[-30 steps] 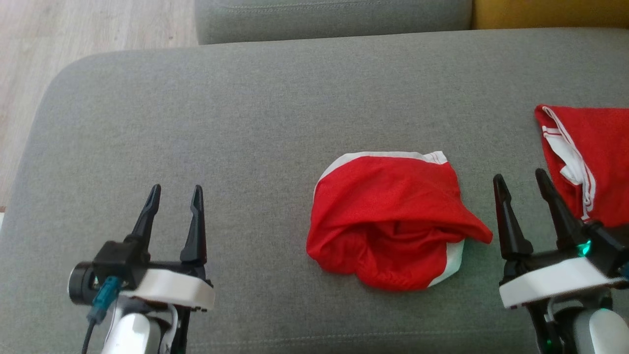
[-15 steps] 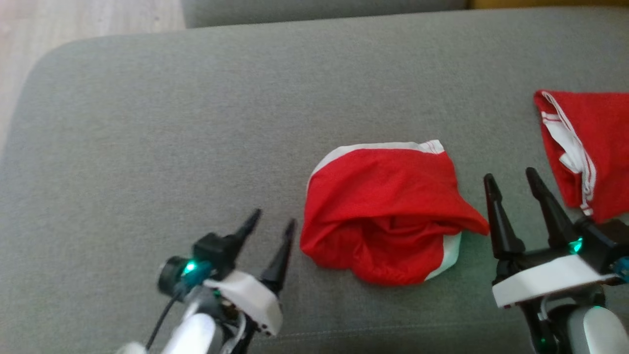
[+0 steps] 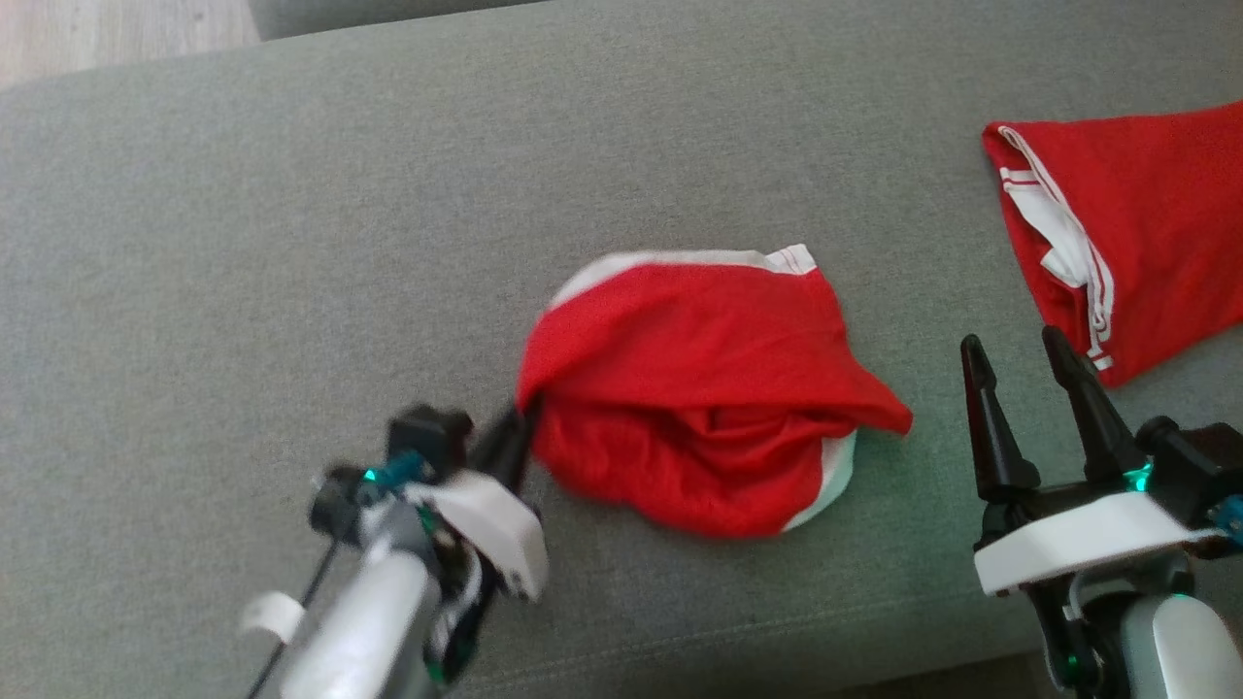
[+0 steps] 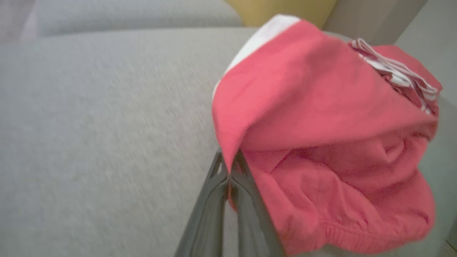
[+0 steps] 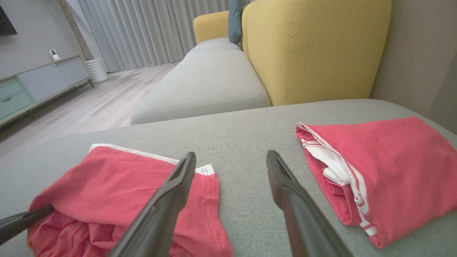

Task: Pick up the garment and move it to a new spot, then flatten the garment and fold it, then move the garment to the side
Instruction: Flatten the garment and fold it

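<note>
A crumpled red garment (image 3: pixel 699 388) with white trim lies in a heap on the grey sofa cushion (image 3: pixel 291 223). My left gripper (image 3: pixel 520 417) is at the heap's left edge, shut on a fold of the red cloth. In the left wrist view the two fingers (image 4: pixel 228 178) are pressed together with the garment (image 4: pixel 321 125) edge pinched between them. My right gripper (image 3: pixel 1015 354) stands open to the right of the heap, apart from it. From the right wrist, its spread fingers (image 5: pixel 178 182) point over the garment's (image 5: pixel 117 185) right end.
A second red garment (image 3: pixel 1136 223) with white stripes lies folded at the cushion's right side, also in the right wrist view as folded garment (image 5: pixel 385 167). A yellow sofa back (image 5: pixel 314 46) and another grey cushion (image 5: pixel 203 85) stand beyond. Wooden floor (image 3: pixel 107 29) lies at the far left.
My left gripper swung right across the cushion to the heap's left edge and shut on the cloth. The head camera shifted too; the right gripper stayed open in place.
</note>
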Tool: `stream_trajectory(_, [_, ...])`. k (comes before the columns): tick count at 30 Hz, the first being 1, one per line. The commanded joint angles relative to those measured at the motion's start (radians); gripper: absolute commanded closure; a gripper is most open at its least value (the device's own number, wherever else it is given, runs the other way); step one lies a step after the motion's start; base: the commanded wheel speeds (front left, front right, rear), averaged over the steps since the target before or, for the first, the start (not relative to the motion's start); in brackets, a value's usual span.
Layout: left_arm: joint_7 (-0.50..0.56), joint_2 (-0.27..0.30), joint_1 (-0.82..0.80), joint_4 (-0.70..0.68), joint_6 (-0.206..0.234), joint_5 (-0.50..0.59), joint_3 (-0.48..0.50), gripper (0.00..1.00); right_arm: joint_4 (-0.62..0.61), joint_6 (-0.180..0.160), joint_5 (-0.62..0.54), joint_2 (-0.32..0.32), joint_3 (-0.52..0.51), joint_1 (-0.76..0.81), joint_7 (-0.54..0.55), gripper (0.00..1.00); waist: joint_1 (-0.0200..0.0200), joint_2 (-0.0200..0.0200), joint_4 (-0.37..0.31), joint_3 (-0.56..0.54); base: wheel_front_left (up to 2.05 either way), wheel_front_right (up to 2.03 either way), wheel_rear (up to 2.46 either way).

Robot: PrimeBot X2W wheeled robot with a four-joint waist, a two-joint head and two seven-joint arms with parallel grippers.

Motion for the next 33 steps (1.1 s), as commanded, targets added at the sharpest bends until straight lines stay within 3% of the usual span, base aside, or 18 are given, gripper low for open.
stream_trajectory(1, [-0.031,0.025,-0.072,-0.042,0.016,0.018,0.047,1.0,-0.031,0.004,0.009,-0.003,0.019,-0.032,-0.009,0.0,0.0,0.0,-0.001,-0.004,0.0,0.0,0.0])
stream_trajectory(8, [-0.088,0.104,-0.193,-0.139,0.07,0.105,0.074,1.0,-0.017,0.004,0.017,0.006,0.013,-0.028,-0.01,0.0,0.0,0.0,0.008,-0.026,0.0,0.0,0.0])
stream_trajectory(15, [-0.062,0.152,-0.185,-0.235,0.093,0.186,0.029,1.0,-0.01,0.004,0.023,0.012,0.008,-0.021,-0.008,0.0,0.0,0.0,0.023,-0.027,0.0,0.0,0.0])
stream_trajectory(23, [0.006,0.137,0.016,-0.223,0.056,0.189,-0.111,1.0,-0.005,0.004,0.03,0.019,0.002,-0.023,-0.007,0.0,0.0,0.0,0.04,-0.008,0.0,0.0,0.0])
stream_trajectory(30, [0.004,0.105,0.072,-0.142,0.05,0.17,-0.156,1.0,-0.004,0.004,0.024,0.016,0.0,-0.028,0.003,0.0,0.0,0.0,0.06,-0.006,0.0,0.0,0.0])
stream_trajectory(31, [-0.005,0.099,0.074,-0.136,0.05,0.167,-0.158,0.76,-0.004,0.004,0.022,0.015,0.0,-0.027,0.004,0.0,0.0,0.0,0.062,-0.007,0.0,0.0,0.0])
stream_trajectory(32, [-0.02,0.091,0.076,-0.134,0.05,0.161,-0.158,0.0,-0.005,0.004,0.021,0.014,-0.002,-0.025,0.006,0.0,0.0,0.0,0.066,-0.009,0.0,0.0,0.0])
stream_trajectory(33, [-0.039,0.083,0.077,-0.137,0.05,0.155,-0.158,0.0,-0.006,0.004,0.018,0.011,-0.003,-0.024,0.008,0.0,0.0,0.0,0.069,-0.012,0.0,0.0,0.0])
